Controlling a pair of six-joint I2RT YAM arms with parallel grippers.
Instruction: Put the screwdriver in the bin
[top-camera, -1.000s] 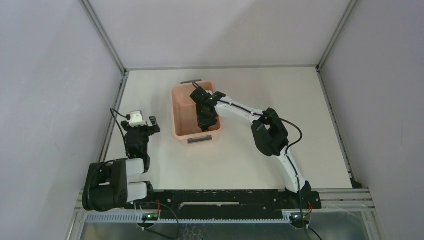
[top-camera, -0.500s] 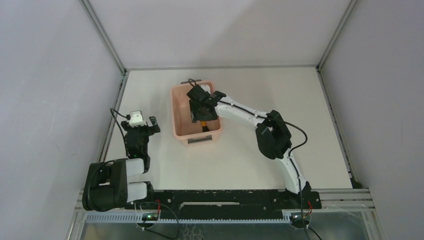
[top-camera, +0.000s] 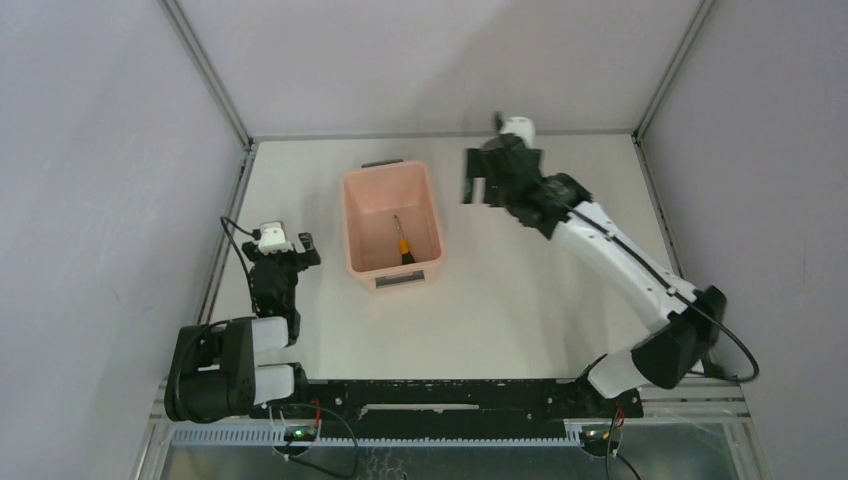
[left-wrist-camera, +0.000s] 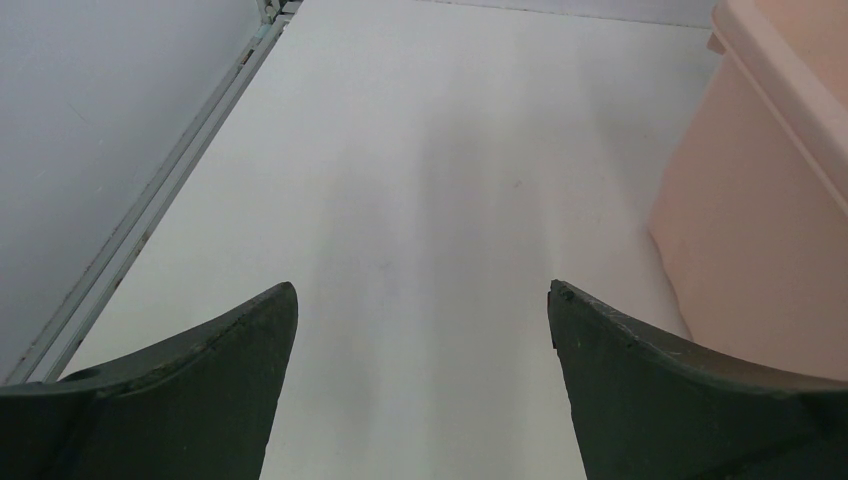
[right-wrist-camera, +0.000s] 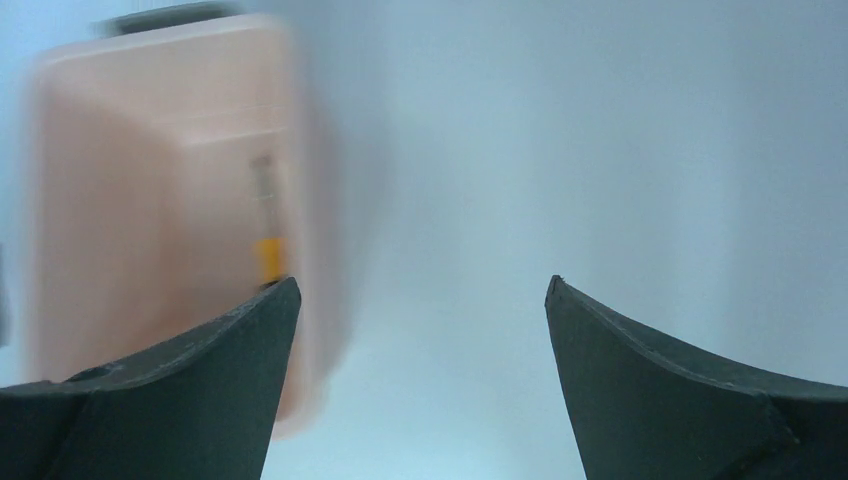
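Inside bin (top-camera: 350, 225) | screwdriver (top-camera: 401, 241) lying (top sharp, right wrist blurred)

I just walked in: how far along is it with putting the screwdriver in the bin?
Looks done: the screwdriver lies inside the bin. Nothing is in hand: the right gripper is open and empty beside the bin, the left gripper open too. Nothing seems left.

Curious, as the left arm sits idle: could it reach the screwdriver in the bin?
Probably yes: the open bin sits close beside it, nothing covers the screwdriver, and the right arm is clear.
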